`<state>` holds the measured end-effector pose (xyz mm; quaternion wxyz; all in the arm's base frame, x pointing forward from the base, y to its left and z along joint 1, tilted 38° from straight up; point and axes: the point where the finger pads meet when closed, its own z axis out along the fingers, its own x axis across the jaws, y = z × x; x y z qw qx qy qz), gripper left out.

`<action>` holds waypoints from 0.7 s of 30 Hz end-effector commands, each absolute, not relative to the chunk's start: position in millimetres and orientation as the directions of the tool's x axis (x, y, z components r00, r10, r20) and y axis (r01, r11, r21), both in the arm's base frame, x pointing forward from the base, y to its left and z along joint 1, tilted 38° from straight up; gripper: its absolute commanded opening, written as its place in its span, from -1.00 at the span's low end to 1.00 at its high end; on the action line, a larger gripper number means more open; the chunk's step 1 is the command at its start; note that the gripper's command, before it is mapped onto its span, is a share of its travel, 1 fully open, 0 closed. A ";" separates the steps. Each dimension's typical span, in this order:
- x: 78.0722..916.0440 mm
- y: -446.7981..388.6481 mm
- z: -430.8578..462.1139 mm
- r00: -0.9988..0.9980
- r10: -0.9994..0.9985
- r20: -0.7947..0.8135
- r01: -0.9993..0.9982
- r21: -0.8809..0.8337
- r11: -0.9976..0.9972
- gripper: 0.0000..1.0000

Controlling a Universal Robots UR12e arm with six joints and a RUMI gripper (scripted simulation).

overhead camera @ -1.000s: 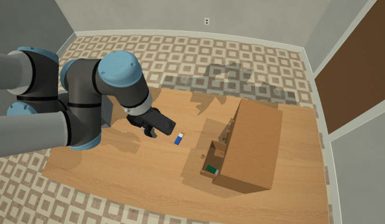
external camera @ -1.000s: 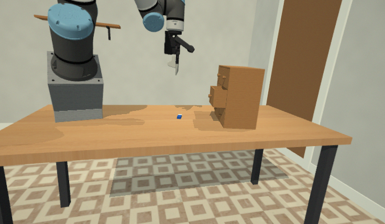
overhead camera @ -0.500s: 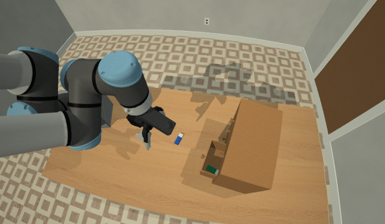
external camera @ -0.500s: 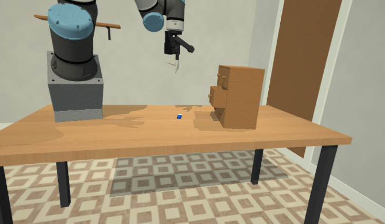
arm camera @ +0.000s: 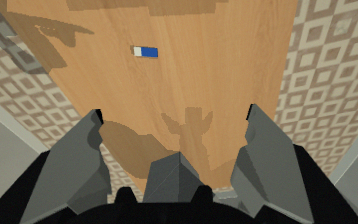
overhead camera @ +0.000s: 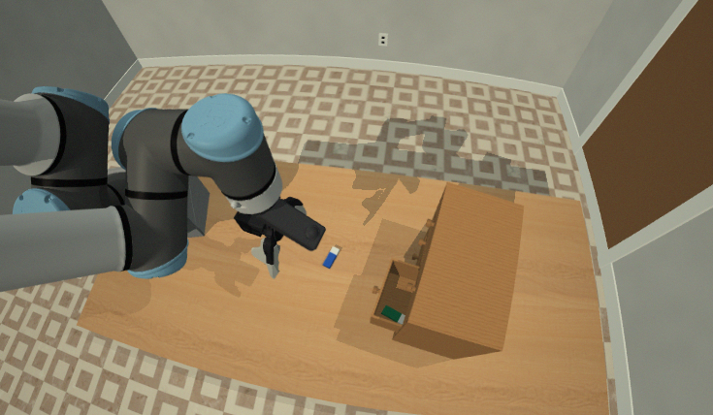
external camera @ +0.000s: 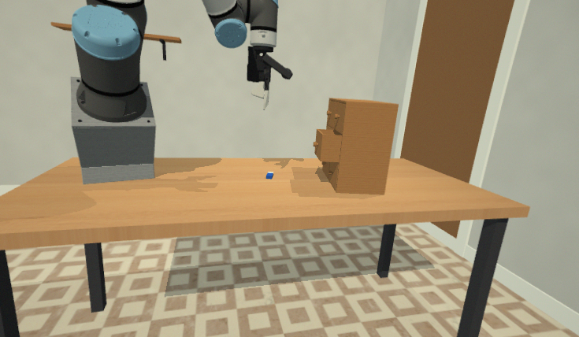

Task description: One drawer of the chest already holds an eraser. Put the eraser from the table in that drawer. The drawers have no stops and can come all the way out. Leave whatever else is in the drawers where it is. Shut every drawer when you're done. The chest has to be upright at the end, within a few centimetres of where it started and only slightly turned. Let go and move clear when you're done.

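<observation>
Fingers (overhead camera: pixel 270 252) (external camera: pixel 261 100) wide open and empty, so next is dropping onto the blue eraser (overhead camera: pixel 330 257) (external camera: pixel 269 175) (arm camera: pixel 149 52), mid-surface, away from every edge

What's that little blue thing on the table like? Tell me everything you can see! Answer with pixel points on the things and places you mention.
It's the eraser (overhead camera: pixel 331 257) (external camera: pixel 269 175) (arm camera: pixel 146 52), a small block, blue for the longer part and white at one end. It looks smooth, though I can't tell what it's made of. It lies flat on the table (overhead camera: pixel 204 309) (external camera: pixel 224 201) (arm camera: pixel 205 65), between the robot's base and the chest. Only the table touches it.
</observation>
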<state>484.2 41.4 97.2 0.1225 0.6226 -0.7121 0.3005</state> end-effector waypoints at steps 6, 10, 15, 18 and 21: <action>484.5 41.6 97.6 -0.195 -0.813 0.548 -0.960 -0.276 0.044 1.00; 484.5 41.6 97.6 -0.195 -0.813 0.548 -0.960 -0.276 0.044 1.00; 484.3 42.2 98.4 -0.195 -0.813 0.548 -0.960 -0.276 0.044 1.00; 484.2 42.7 99.1 -0.195 -0.813 0.548 -0.960 -0.276 0.044 1.00; 483.2 45.6 103.1 -0.195 -0.814 0.547 -0.960 -0.276 0.044 1.00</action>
